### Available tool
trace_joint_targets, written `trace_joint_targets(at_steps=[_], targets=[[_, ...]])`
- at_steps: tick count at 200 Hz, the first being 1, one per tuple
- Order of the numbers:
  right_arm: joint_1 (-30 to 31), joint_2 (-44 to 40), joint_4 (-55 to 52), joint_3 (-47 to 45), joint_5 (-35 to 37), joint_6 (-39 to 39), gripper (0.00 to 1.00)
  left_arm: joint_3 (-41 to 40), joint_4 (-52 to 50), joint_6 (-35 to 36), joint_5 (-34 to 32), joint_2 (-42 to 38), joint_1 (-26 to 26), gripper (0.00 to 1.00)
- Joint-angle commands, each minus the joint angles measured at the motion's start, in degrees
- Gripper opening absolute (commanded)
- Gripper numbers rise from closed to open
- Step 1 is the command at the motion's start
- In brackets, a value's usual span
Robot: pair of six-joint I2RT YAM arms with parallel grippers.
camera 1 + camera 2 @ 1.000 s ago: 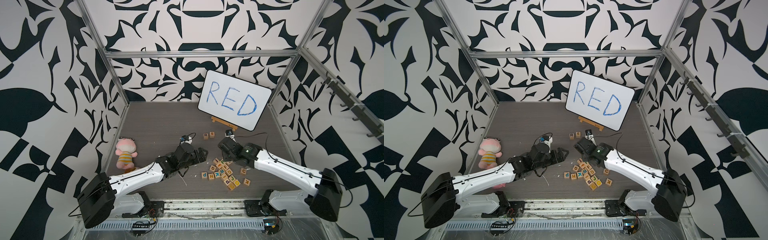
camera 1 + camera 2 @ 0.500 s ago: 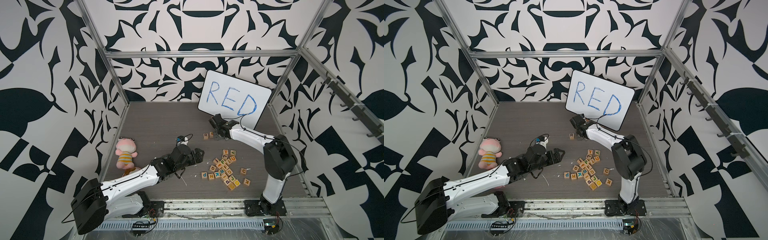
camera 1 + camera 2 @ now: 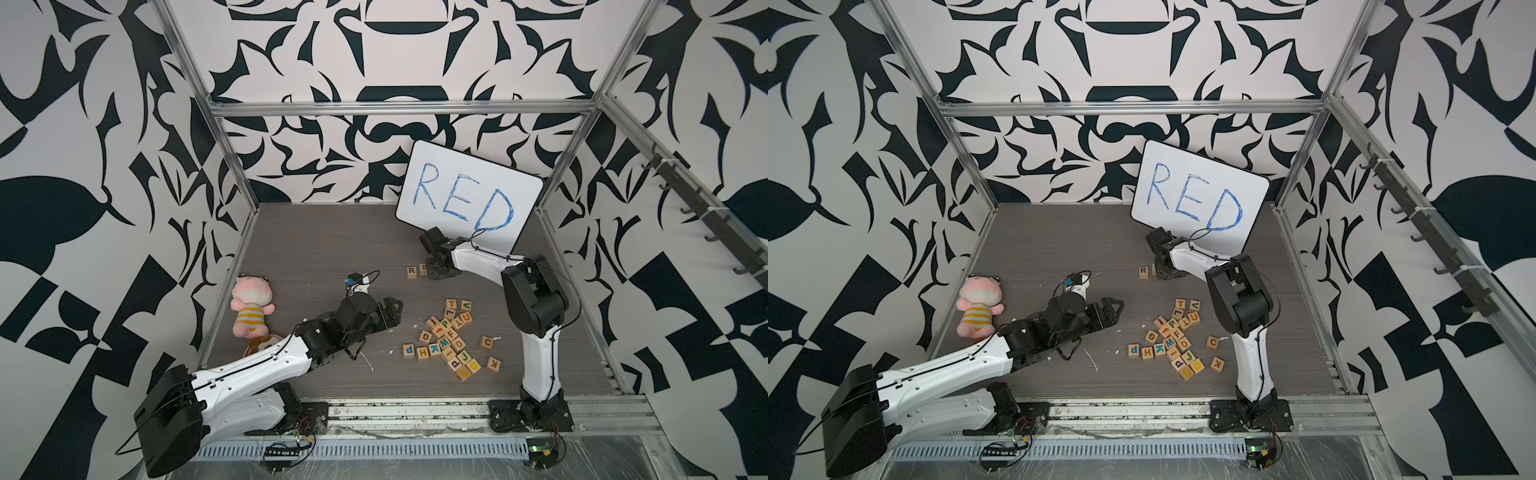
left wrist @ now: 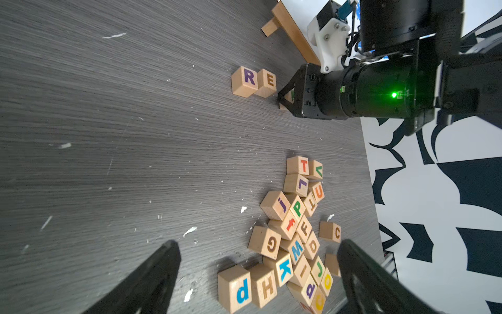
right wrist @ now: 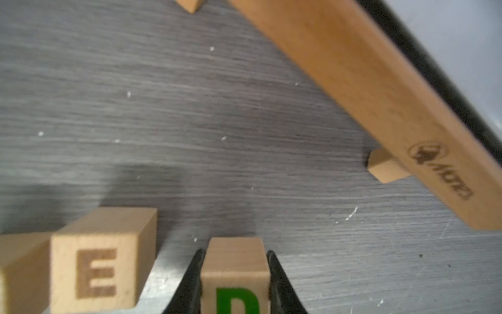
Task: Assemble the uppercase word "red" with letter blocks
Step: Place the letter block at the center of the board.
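Over the past second the right arm has swung from the pile (image 3: 451, 336) of loose blocks to the far part of the table (image 3: 324, 249), and the left arm has drawn back a little.

In both top views the R block (image 3: 411, 272) sits in front of the board (image 3: 469, 199). The E block (image 3: 422, 269) touches it and is half hidden by the right end effector (image 3: 436, 273), which is down low just beside them. The left end effector (image 3: 392, 311) hangs above the table between the toy (image 3: 249, 307) and the pile, holding nothing. No third letter shows from here.

From the left wrist, the R block (image 4: 245, 81) and the E block (image 4: 267, 83) stand side by side and readable, and a scrap of green shows inside the right end effector (image 4: 284, 99). The left fingers (image 4: 152, 271) stand wide apart.

From the right wrist, the fingers (image 5: 193, 280) are clamped on two sides of the D block (image 5: 235, 271), its green letter toward the camera. It lines up with the E block (image 5: 95, 271) but stands apart from it, a strip of table between. Whether it rests on the table we cannot tell.

We judge two letters placed and the third nearly so: what is left is to close that gap, set the D block down square and let go.
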Motion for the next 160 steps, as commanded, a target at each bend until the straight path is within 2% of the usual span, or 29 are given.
trace_joint_targets(at_steps=[1, 47, 92, 96, 116, 160], targets=[[-0.2, -0.6, 1.8, 2.1, -1.3, 0.5, 0.22, -0.7, -1.3, 0.3, -0.6, -0.3, 0.1, 0.95], [-2.2, 0.0, 5.0, 1.1, -5.9, 1.8, 0.25, -0.7, -1.8, 0.3, -0.9, -0.7, 0.1, 0.95], [-2.5, 0.1, 5.7, 1.3, -5.9, 1.9, 0.32, -0.6, -1.9, 0.4, -1.2, -0.7, 0.0, 0.95], [-2.6, 0.1, 5.6, 1.4, -7.9, 1.9, 0.33, -0.6, -1.9, 0.4, -1.1, -0.6, 0.1, 0.95], [-2.7, 0.1, 5.3, 1.4, -8.5, 2.0, 0.36, -0.7, -2.0, 0.4, -1.2, -0.8, 0.0, 0.95], [-2.8, -0.3, 4.4, 1.5, -9.1, 2.3, 0.38, -0.7, -2.1, 0.6, -1.4, -1.0, 0.0, 0.95]])
